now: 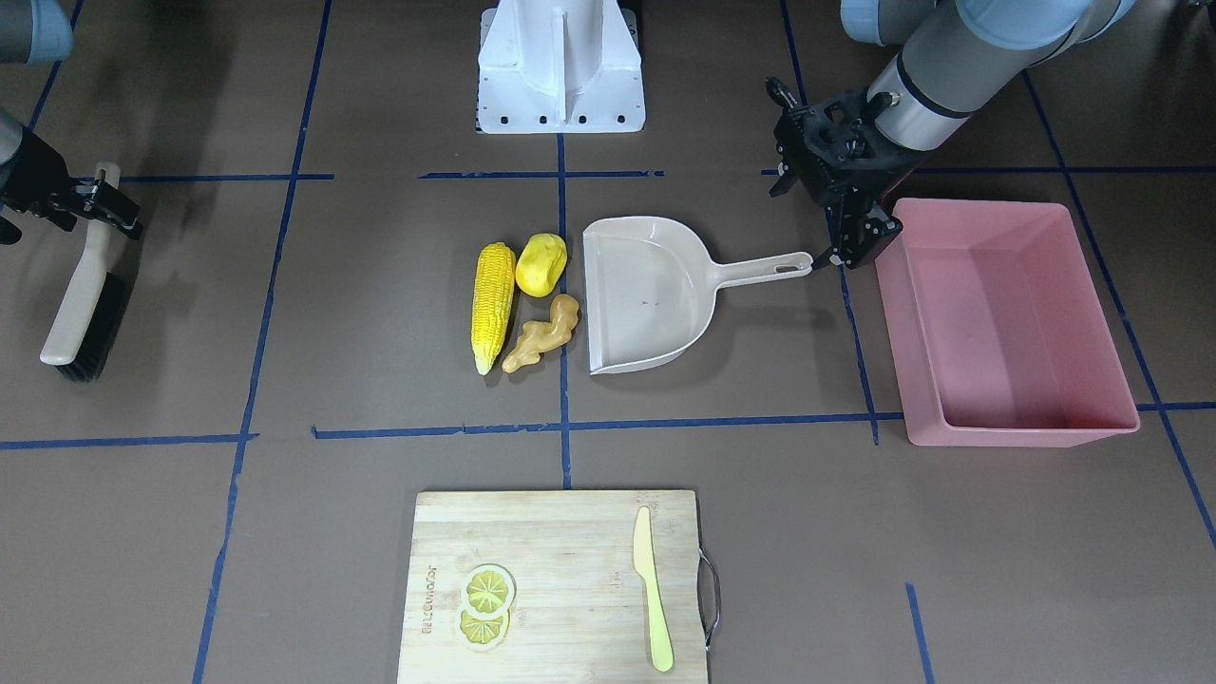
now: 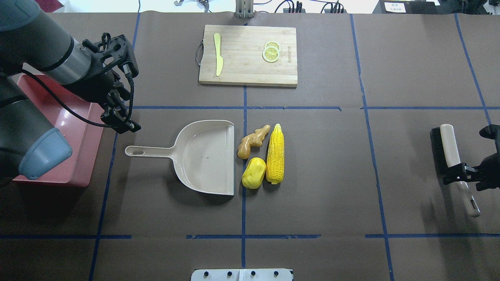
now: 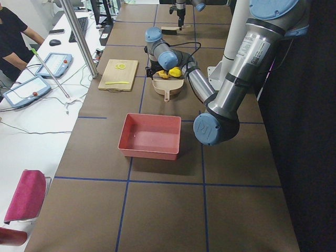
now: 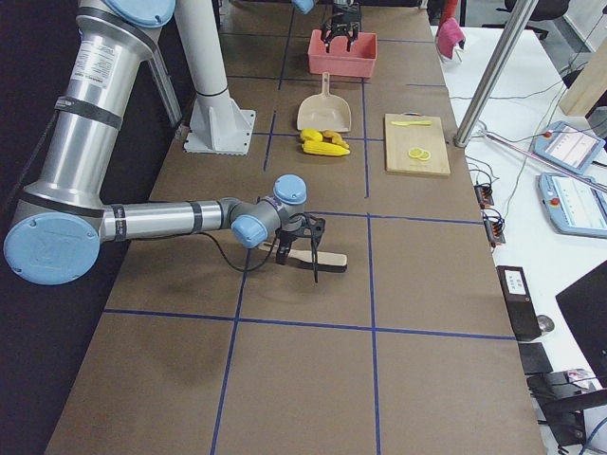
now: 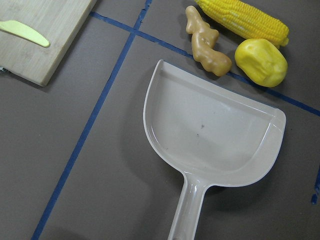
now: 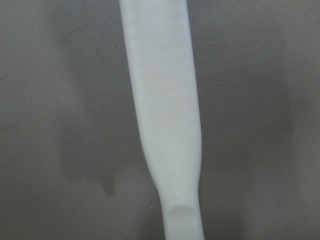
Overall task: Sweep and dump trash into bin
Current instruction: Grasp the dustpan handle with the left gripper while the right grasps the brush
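Overhead exterior view: nearest, the potato-like lump (image 2: 254, 178), corn cob (image 2: 275, 159) and ginger root (image 2: 251, 141) lie on the worktop at the dustpan's (image 2: 207, 156) mouth, probably light, hard, roll-prone. Left hand (image 2: 122, 117) hangs open near the handle; right hand (image 2: 465, 171) hovers over the brush (image 2: 449, 150); bin (image 1: 1007, 323) lies far left.

Left gripper (image 2: 124, 117) hangs spread; right gripper (image 2: 461, 170) sits low, jaws open.
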You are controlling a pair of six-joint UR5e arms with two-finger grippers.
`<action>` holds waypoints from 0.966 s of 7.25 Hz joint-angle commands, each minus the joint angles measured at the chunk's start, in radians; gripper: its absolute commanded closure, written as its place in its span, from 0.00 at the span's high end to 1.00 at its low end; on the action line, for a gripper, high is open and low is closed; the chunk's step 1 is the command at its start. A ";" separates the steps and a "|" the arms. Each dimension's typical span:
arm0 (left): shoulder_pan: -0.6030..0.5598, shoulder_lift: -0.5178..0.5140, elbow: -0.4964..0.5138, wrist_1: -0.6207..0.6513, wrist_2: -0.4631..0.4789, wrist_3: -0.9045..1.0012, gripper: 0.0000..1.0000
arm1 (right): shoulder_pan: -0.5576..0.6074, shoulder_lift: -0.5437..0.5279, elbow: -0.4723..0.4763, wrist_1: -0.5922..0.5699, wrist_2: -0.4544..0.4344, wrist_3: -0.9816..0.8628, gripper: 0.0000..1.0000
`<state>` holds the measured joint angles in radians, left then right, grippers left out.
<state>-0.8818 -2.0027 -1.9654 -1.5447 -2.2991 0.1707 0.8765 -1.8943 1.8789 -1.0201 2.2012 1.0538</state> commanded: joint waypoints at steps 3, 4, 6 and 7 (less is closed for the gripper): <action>0.001 -0.001 0.000 0.000 0.036 -0.002 1.00 | -0.019 0.001 -0.012 -0.003 -0.015 -0.003 0.18; 0.001 -0.001 -0.001 0.000 0.038 0.000 1.00 | -0.022 0.001 -0.012 -0.003 -0.015 -0.002 0.00; 0.001 -0.001 0.000 0.000 0.038 0.000 1.00 | -0.021 0.003 -0.010 -0.005 -0.014 0.000 0.00; 0.026 0.008 0.002 -0.002 0.043 0.004 1.00 | -0.019 0.006 -0.004 -0.005 -0.009 -0.001 0.00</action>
<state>-0.8747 -2.0012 -1.9651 -1.5450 -2.2602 0.1713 0.8561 -1.8911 1.8693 -1.0245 2.1881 1.0533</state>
